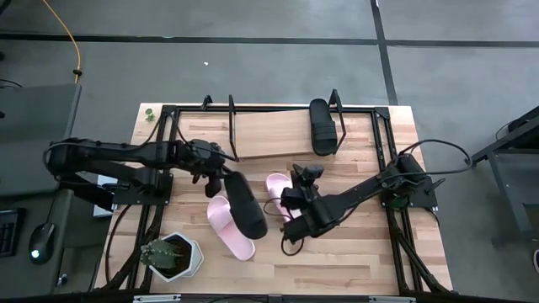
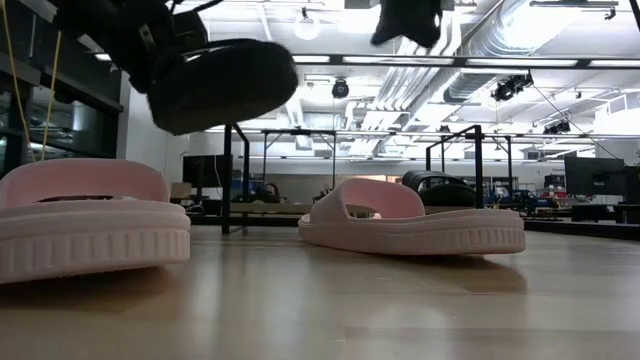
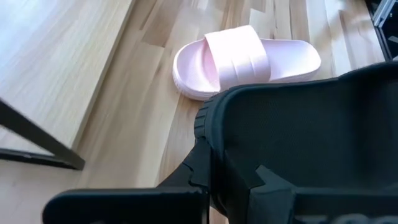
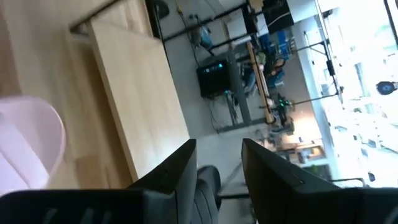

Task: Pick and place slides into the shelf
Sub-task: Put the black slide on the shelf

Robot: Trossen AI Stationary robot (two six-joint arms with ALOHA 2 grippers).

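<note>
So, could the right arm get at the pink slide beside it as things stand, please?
Probably yes. The right hand is open and empty, right over that pink slide. The left hand holds a black slide off to the side, clear of it.

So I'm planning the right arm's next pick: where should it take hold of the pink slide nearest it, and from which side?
Probably grip the pink slide by its wide raised strap, coming straight down from above. It lies flat on the table, sole down, and the right tool hangs beside it, fingers apart.
</note>
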